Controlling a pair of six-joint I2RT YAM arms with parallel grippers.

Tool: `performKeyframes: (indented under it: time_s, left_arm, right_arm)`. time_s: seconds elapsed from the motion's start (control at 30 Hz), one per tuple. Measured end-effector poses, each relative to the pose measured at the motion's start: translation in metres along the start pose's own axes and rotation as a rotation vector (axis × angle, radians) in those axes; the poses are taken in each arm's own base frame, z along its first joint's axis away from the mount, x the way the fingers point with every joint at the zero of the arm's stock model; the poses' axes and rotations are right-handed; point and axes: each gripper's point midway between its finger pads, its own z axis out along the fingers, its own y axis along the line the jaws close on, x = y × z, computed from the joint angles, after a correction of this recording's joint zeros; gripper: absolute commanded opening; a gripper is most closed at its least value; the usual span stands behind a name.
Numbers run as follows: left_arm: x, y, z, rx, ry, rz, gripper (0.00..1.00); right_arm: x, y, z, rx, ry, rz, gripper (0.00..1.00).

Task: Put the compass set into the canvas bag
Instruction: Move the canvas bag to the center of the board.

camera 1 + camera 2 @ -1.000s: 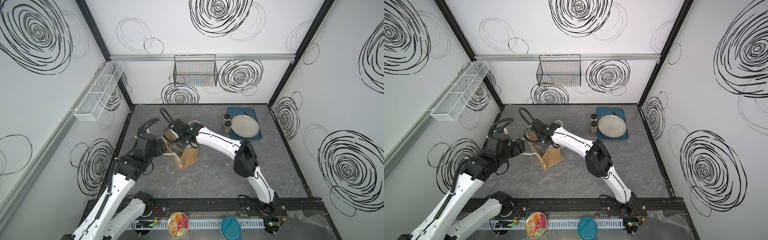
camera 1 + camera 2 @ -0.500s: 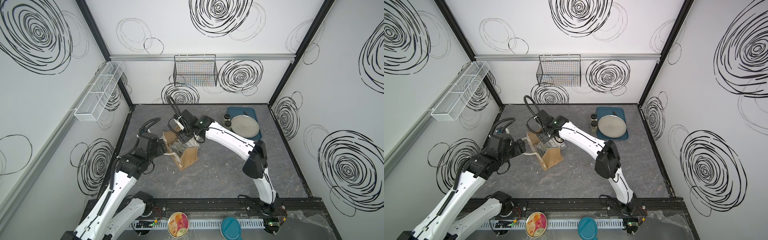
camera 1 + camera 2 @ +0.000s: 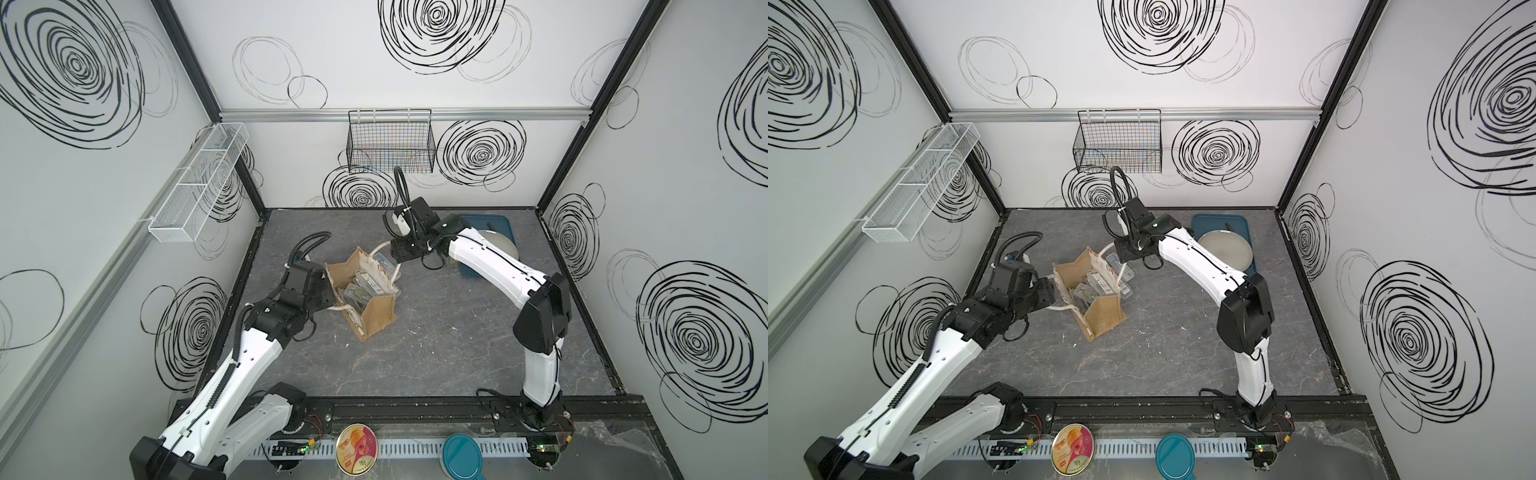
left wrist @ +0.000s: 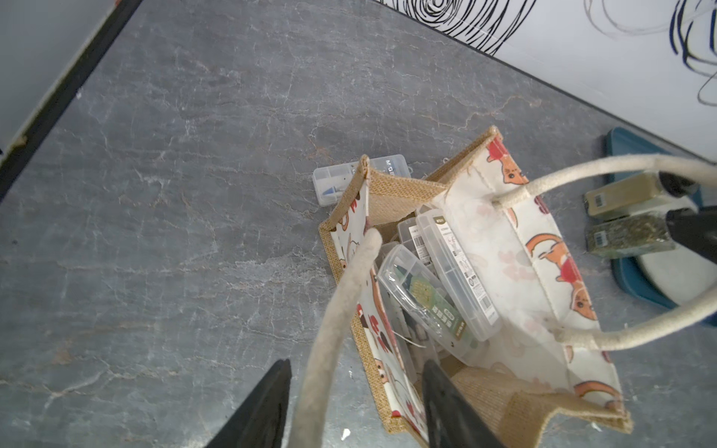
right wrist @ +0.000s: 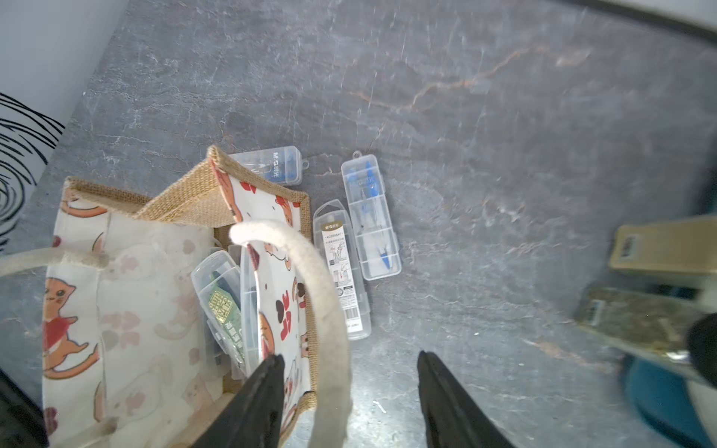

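Note:
The canvas bag (image 3: pixel 371 316) stands open mid-table in both top views, and several clear compass set cases (image 4: pixel 454 271) lie inside it. Three more compass set cases (image 5: pixel 371 217) lie on the table beside the bag. My left gripper (image 4: pixel 356 366) is at the bag's left side. It is open, with one white rope handle (image 4: pixel 341 294) loose between its jaws. At the bag's back right is my right gripper (image 5: pixel 349 357), also open, with the other rope handle (image 5: pixel 316 283) between its jaws, untouched by either finger.
A blue tray (image 3: pixel 505 222) with a grey plate (image 3: pixel 498 245) sits at the back right, two spice jars (image 4: pixel 628 217) beside it. A wire basket (image 3: pixel 390 145) hangs on the back wall, a white mesh rack (image 3: pixel 195 187) on the left wall.
My right gripper has moved from over the bag's mouth out to its back right side. Both grippers' jaws are still open around the rope handles.

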Motion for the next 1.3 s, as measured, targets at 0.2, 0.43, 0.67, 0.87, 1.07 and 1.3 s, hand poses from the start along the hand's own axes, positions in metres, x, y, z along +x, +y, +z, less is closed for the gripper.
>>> performKeyframes:
  time_s: [0.2, 0.43, 0.67, 0.87, 1.07, 1.3]
  left_arm:
    - [0.002, -0.007, 0.003, 0.026, 0.007, 0.001, 0.27]
    - [0.012, -0.019, 0.011, 0.054, 0.039, 0.017, 0.14]
    - [0.024, -0.041, 0.026, 0.081, 0.088, 0.064, 0.08]
    - [0.025, -0.071, 0.034, 0.126, 0.106, 0.107, 0.08]
    - [0.020, -0.095, 0.037, 0.158, 0.104, 0.151, 0.44]
    - [-0.005, -0.102, 0.019, 0.148, 0.037, 0.200, 0.76]
  right_arm:
    - [0.012, 0.007, 0.019, -0.069, 0.061, 0.041, 0.24]
    - [0.023, 0.001, 0.011, -0.069, 0.050, 0.074, 0.13]
    - [0.036, -0.028, -0.015, -0.021, 0.018, 0.125, 0.12]
    - [0.054, -0.052, -0.035, 0.033, 0.001, 0.177, 0.13]
    - [0.073, -0.065, -0.048, 0.054, -0.010, 0.204, 0.21]
    - [0.070, -0.067, -0.055, 0.056, -0.029, 0.204, 0.54]
